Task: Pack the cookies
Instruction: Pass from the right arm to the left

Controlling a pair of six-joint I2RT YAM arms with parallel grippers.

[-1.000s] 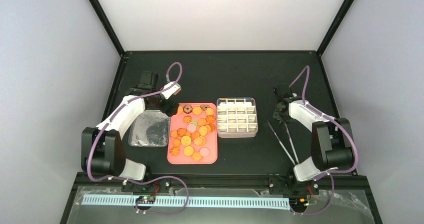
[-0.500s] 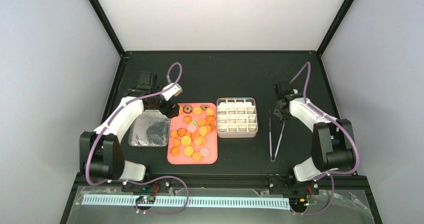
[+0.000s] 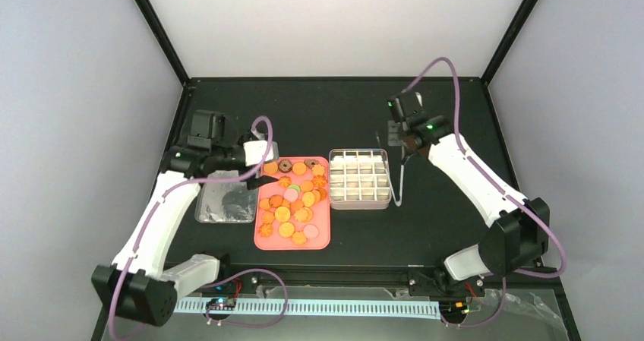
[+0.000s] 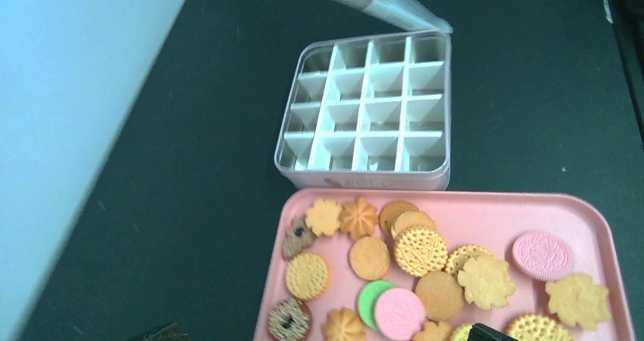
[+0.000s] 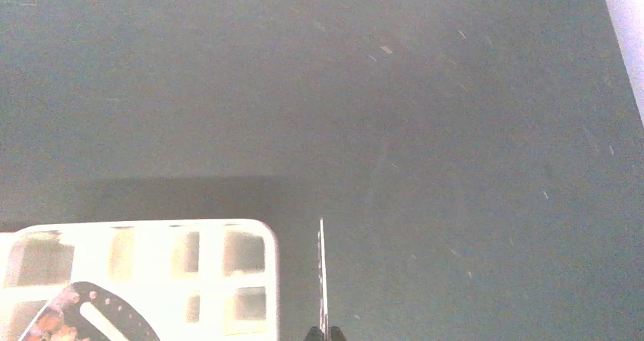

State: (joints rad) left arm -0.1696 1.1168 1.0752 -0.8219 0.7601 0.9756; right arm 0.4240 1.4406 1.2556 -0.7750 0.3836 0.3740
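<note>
The cookies [image 3: 292,200] lie in a heap on the pink tray [image 3: 257,236]: orange rounds, flower shapes, brown rings, pink and green ones. In the left wrist view the cookies [image 4: 418,254] fill the near part of the tray [image 4: 494,216]. My left gripper [image 3: 263,172] hangs over the tray's far left corner, open and empty, with only its fingertips [image 4: 494,333] showing. The white gridded tin [image 3: 360,178] stands right of the tray with empty cells [image 4: 364,113]. My right gripper [image 3: 405,145] is shut on thin metal tweezers [image 3: 399,178] that hang beside the tin's right side [image 5: 321,273].
A shiny clear lid [image 3: 226,197] lies left of the pink tray, under my left arm. The tin's corner [image 5: 152,238] is at the lower left of the right wrist view. Dark table mat lies behind and to the right.
My right arm lifted the tweezers off the table and swung them back and left to the tin's right side. My left arm rose and drew back slightly over the tray's corner.
</note>
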